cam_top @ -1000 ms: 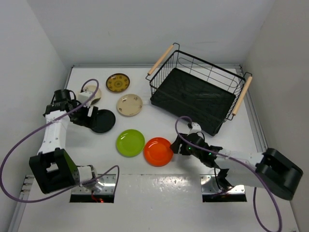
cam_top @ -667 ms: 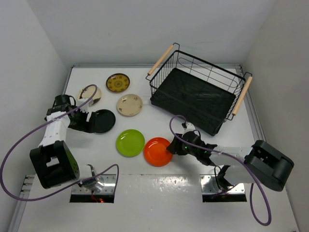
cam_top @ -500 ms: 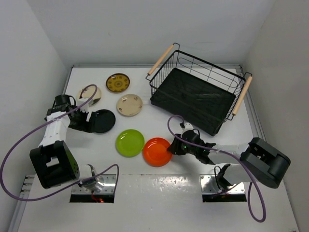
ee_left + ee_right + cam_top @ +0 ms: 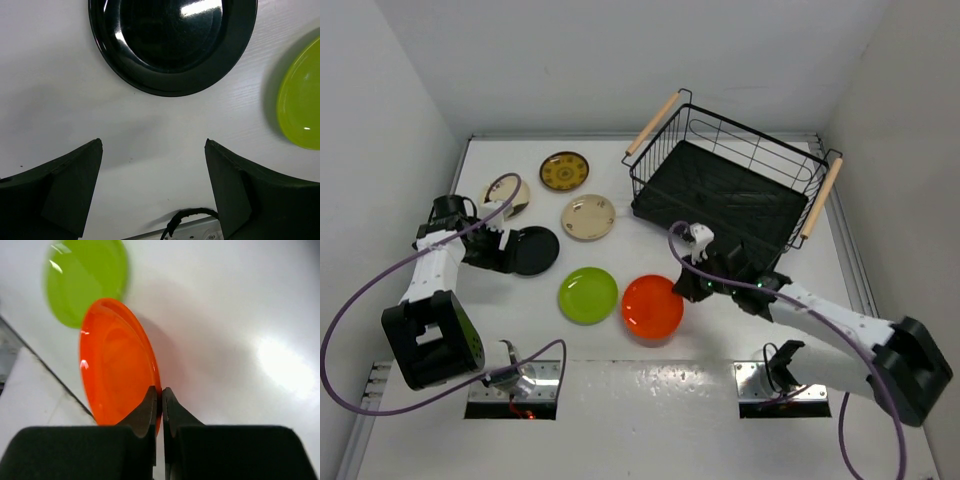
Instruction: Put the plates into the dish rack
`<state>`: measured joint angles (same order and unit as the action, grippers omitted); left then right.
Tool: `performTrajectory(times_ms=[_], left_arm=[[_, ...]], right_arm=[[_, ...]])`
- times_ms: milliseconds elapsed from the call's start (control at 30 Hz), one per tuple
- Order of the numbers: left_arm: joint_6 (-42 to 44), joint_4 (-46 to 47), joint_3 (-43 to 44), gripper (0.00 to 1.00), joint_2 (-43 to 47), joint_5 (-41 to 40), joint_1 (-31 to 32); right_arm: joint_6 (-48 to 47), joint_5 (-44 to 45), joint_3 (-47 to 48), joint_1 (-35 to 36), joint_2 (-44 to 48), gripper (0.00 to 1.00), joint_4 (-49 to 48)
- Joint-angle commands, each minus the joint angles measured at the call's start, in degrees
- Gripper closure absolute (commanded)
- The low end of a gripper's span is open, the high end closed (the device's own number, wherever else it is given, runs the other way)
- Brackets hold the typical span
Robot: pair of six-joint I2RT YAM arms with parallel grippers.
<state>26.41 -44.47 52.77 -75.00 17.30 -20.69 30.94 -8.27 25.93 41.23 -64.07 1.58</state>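
Nothing sits in the dish rack (image 4: 720, 200) at the tabletop's (image 4: 630, 255) far right corner, so all six plates remain. The right fingers (image 4: 151, 409) are clamped on the rim of the orange plate (image 4: 653, 307), held tilted near the near edge. The left fingers (image 4: 504, 250) stand apart beside the black plate (image 4: 535, 250) by the left edge. The green plate (image 4: 588, 295), beige plate (image 4: 588, 216), cream plate (image 4: 510, 193) and brown plate (image 4: 564, 171) lie untouched.

White arms (image 4: 428, 268), black joints; seemingly purple cables (image 4: 507, 176)
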Motion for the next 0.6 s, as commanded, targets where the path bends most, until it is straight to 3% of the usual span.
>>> performTrajectory(times_ms=[0,33,100,267,333,367,467,567], left_arm=[[-1.1,0.87,2.6,0.12,-0.23,2.39,-0.58],[-1.1,0.87,3.47,0.12,-0.84,3.0,-0.58],[-1.72,0.87,4.36,0.12,-1.54,3.53,-0.06],[-2.33,1.4,6.38,0.12,-2.17,3.53,1.79],[-2.86,1.93,6.9,0.12,-2.17,3.53,1.79],[-2.86,1.93,7.43,0.12,-2.17,3.53,2.31],[-3.39,2.54,7.43,0.12,-2.17,3.53,2.32],[-3.91,3.07,7.96,0.12,-2.17,3.53,2.32]], right_arm=[[-17.91,-0.53,14.56,-0.1,7.2,1.0,14.48],[-24.37,0.01,19.63,-0.19,9.64,1.0,17.72],[-28.02,2.19,26.86,-1.41,10.46,1.0,18.8],[-49.34,7.98,44.53,-3.7,6.61,1.0,21.71],[-55.08,12.92,46.65,-5.19,5.02,1.0,16.91],[-64.68,15.89,47.1,-6.5,4.49,1.0,15.31],[-73.27,16.19,48.5,-13.7,1.16,1.0,5.14],[-71.81,10.49,51.14,-23.28,-2.8,1.0,2.03]])
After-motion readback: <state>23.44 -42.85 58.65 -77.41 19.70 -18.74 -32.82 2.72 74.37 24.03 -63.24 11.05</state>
